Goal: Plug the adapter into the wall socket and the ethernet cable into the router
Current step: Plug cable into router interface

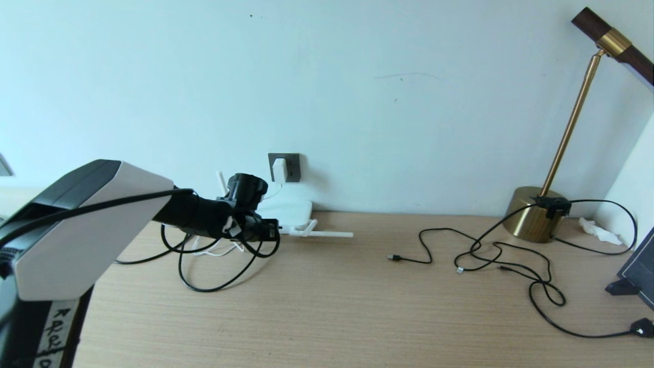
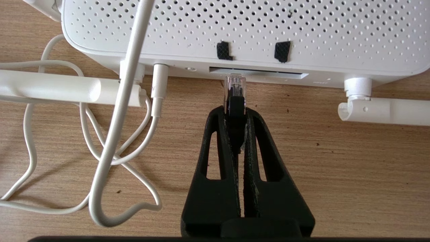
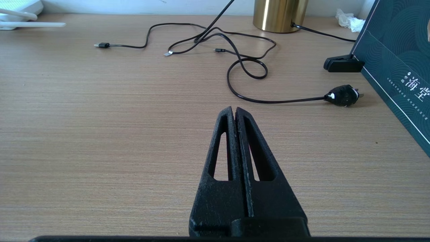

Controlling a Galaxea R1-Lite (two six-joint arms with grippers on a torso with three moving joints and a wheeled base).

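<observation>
The white adapter sits in the dark-grey wall socket above the white router. My left gripper is shut on the black plug of the ethernet cable. The plug's clear tip meets the long port slot on the router's front edge. How deep it sits I cannot tell. In the head view the left gripper is at the router's near-left side, with the black cable looping under it. My right gripper hovers shut and empty over bare table.
White antennas lie flat either side of the ports, and the adapter's white cord coils on the left. To the right are thin black USB cables, a brass lamp base, a black plug and a dark box.
</observation>
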